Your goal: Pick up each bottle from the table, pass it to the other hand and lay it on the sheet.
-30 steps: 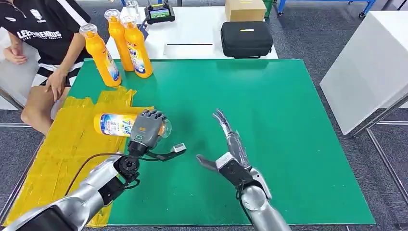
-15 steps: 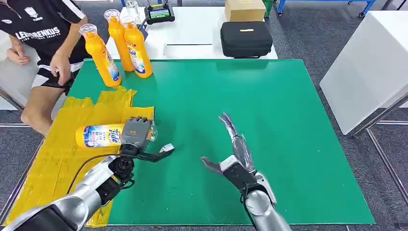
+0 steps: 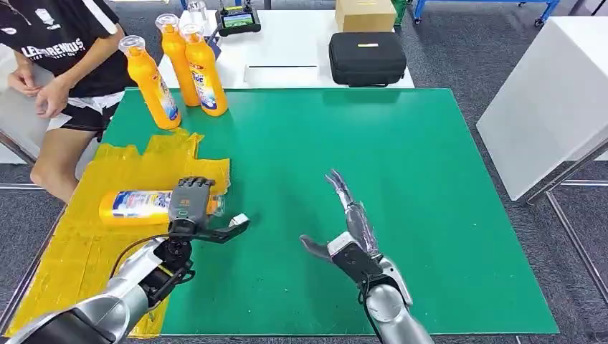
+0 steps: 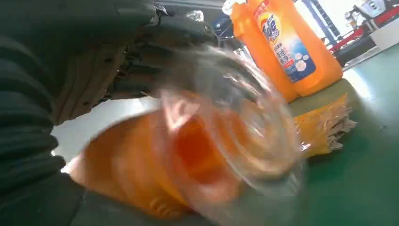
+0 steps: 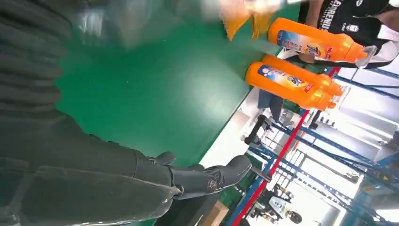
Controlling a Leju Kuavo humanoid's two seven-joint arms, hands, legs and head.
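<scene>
Left hand [image 3: 190,203] grips my bottle [image 3: 136,205], lying sideways over the yellow sheet [image 3: 79,244]; my right hand [image 3: 349,240] hovers with fingers spread, holding nothing.

Close to the left wrist camera the held bottle [image 4: 197,155] is a motion-blurred orange smear, its label unreadable, while in the head view the left robot hand [image 3: 189,203] covers its neck, which points toward 3 o'clock.
</scene>
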